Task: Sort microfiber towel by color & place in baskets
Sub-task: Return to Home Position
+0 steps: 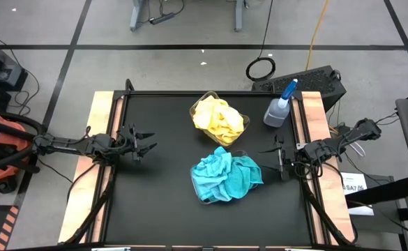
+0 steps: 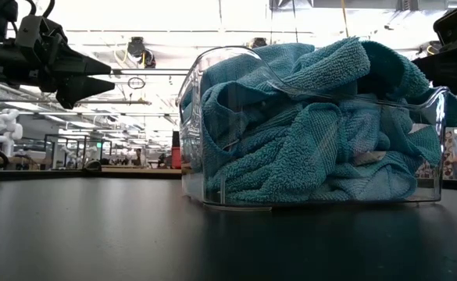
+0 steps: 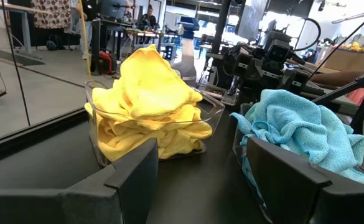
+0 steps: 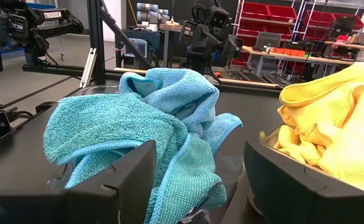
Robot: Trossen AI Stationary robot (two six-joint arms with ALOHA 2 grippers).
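Low view: only turquoise fuzzy towels (image 2: 314, 125) in clear plastic tub (image 2: 205, 58). High view: yellow towels (image 1: 217, 117) in second clear tub (image 1: 246, 123) beyond it. Left gripper (image 1: 149, 143) and right gripper (image 1: 277, 159) either side of the turquoise tub, fingers spread, empty.

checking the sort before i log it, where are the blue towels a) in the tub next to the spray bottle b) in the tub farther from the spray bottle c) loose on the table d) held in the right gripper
b: the blue towels are heaped in the tub farther from the spray bottle; the yellow towels fill the one beside it, and the left gripper and right gripper hang open, empty.
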